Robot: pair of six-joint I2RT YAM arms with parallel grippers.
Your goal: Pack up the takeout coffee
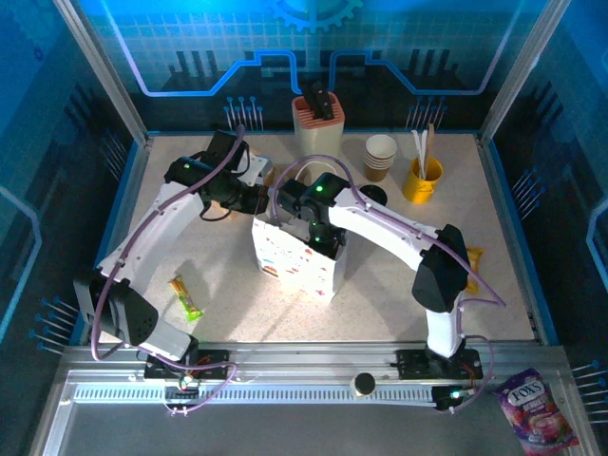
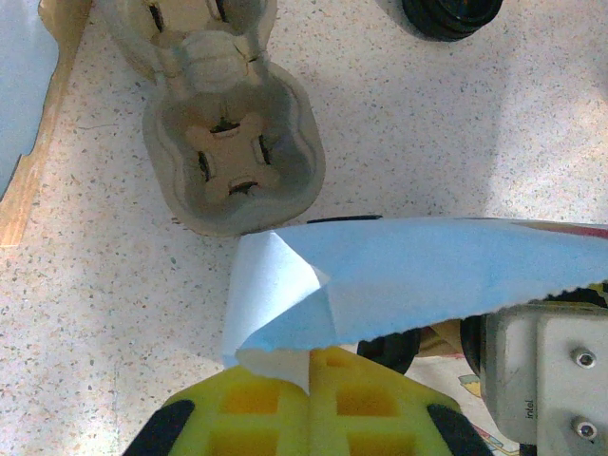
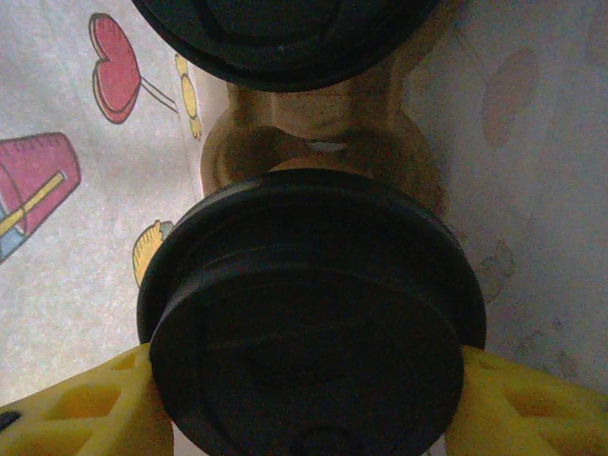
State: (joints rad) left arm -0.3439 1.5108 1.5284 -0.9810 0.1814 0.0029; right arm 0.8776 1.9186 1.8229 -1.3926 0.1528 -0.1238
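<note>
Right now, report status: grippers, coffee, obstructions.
Left gripper shut on bag rim, holding it open. Right gripper shut on lidded cup, inside the bag; second lidded cup beyond it. Nothing in the way seen.

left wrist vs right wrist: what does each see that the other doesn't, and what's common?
Left wrist, not right: an empty pulp carrier on the table, a loose black lid beyond it, and the left tool pinching the paper bag at its rim. Right wrist, not left: the bag's inside, where the right tool grips a lidded cup, with a second lidded cup beyond it and a brown carrier between them. Shared: the paper bag and yellow fingers.
</note>
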